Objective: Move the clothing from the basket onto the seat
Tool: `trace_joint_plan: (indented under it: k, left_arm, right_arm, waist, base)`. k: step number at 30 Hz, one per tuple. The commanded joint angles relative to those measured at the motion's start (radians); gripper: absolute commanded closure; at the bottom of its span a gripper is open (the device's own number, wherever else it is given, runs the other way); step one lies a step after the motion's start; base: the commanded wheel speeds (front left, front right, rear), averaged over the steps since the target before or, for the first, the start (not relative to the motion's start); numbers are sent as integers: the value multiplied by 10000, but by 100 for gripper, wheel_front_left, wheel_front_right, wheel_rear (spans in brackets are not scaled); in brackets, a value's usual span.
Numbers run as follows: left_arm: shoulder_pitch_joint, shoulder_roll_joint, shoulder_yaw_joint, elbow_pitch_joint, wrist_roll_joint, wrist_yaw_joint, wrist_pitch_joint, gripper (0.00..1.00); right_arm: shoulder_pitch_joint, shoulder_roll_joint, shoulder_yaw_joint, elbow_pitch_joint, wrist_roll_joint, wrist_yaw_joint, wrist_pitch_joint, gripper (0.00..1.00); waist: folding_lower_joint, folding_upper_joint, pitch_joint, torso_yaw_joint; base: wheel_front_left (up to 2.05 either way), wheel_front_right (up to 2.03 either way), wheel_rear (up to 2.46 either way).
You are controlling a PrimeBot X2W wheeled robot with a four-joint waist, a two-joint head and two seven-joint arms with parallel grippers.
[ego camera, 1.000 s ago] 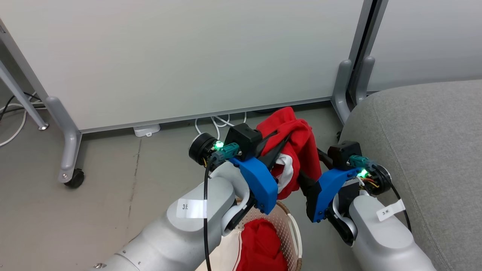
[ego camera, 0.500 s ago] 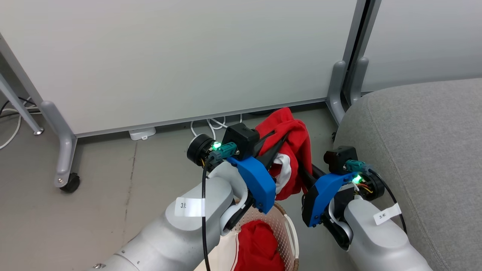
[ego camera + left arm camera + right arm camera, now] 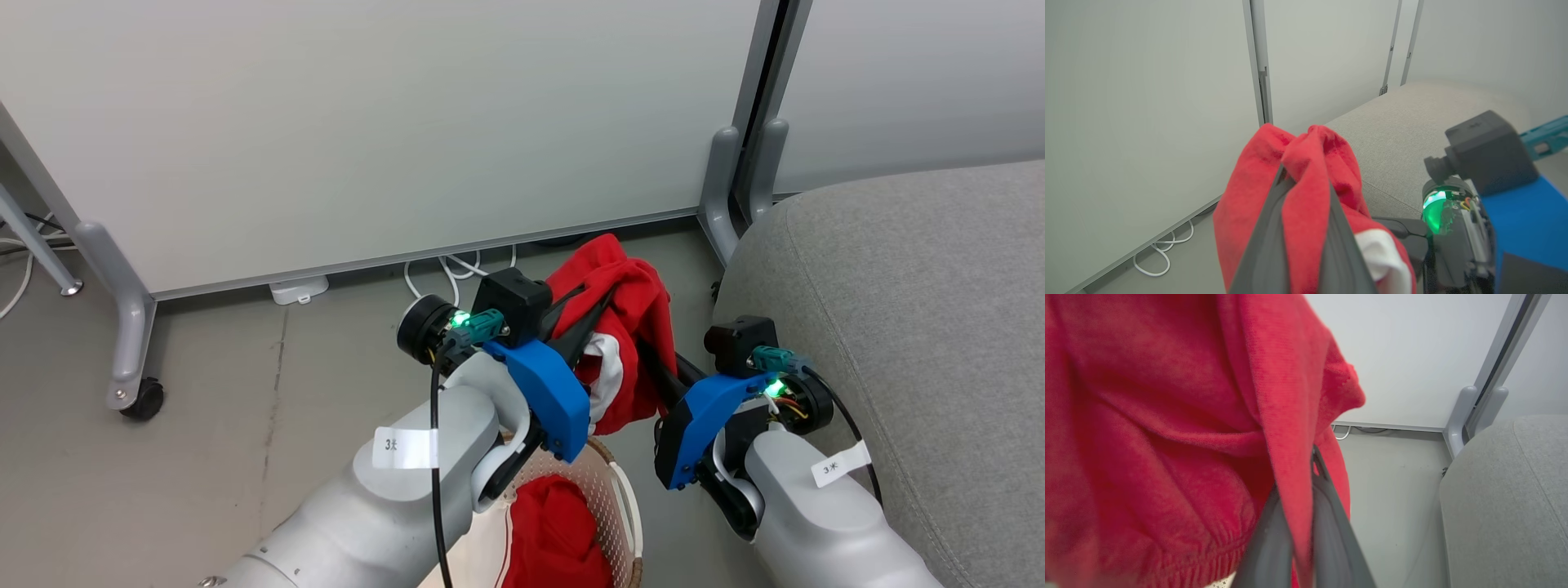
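Note:
A red garment with a white panel hangs in the air above the basket, held by both arms. My left gripper is shut on its upper folds, as the left wrist view shows with red cloth pinched between the two dark fingers. My right gripper is shut on a red fold of the same garment from its right side. A second red garment lies in the cream basket at the bottom. The light-grey seat fills the right side, just beyond my right arm.
White partition panels on grey feet stand behind, one with a caster at the left. White cables and a small white box lie on the grey floor under the panel. Bare floor spreads to the left.
My right gripper has shut on the hanging red garment. The head camera has shifted, so the whole scene has slid leftward in the picture; the garment stays lifted in the left gripper.

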Motion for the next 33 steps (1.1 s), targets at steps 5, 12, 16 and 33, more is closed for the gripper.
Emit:
trace_joint_plan:
  k: [5, 12, 16, 33]
  left_arm:
    - [186, 1, 184, -4, -81, 73, -50, 59]
    - [994, 46, 1118, -500, 650, 464, -40, 0]
    - [1820, 245, 1829, -1024, 1258, 363, -38, 0]
    - [4899, 826, 4985, -3058, 3883, -407, -40, 0]
  right_arm:
    - [-233, -30, 121, 149, 182, 5, -137, 100]
    - [-346, -36, 135, 254, 358, 5, -284, 100]
    - [-411, -104, 96, 290, 431, 5, -348, 100]
    - [-457, -367, -213, 238, 506, 5, -530, 100]
  waist:
    - [0, 0, 32, 4]
    - [0, 0, 74, 18]
    - [0, 0, 125, 74]
    - [0, 0, 320, 312]
  base:
    - [0, 0, 0]
    - [0, 0, 0]
    - [0, 0, 0]
    - [0, 0, 0]
